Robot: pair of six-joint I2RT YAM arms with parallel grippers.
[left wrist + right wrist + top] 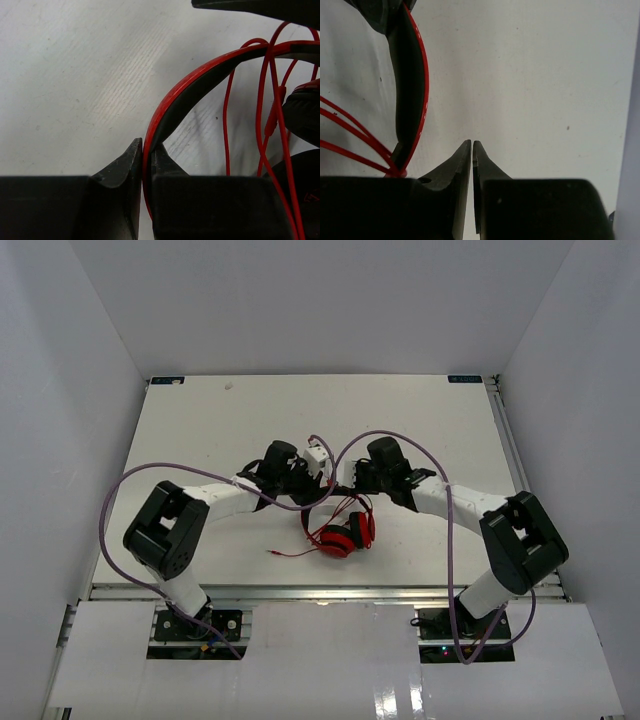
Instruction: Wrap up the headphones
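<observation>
Top external view: headphones point(341, 533) lie on the table point(200, 430) near its middle, between the two arms; the cord point(295, 554) trails toward the near left
State of left gripper point(146, 148): clamped on the red rim of the headband point(200, 82); one jaw presses each face
Long axis of headband, left wrist view: it curves from the jaws up and to the right, toward the ear cup point(302, 112); loops of cord cross it
State of right gripper point(471, 146): jaws drawn together to a thin slit; nothing shows between them
Direction from right gripper: the headband stands just left of its fingers, apart from them, running near to far; cord strands fan out low on the left, beside the left finger
Nearer arm: the left holds the band; the right is free, with loose cord on its left side
Judgement: the coming move probably needs the right jaws to part and shift left onto a strand; snagging the band is the risk
</observation>
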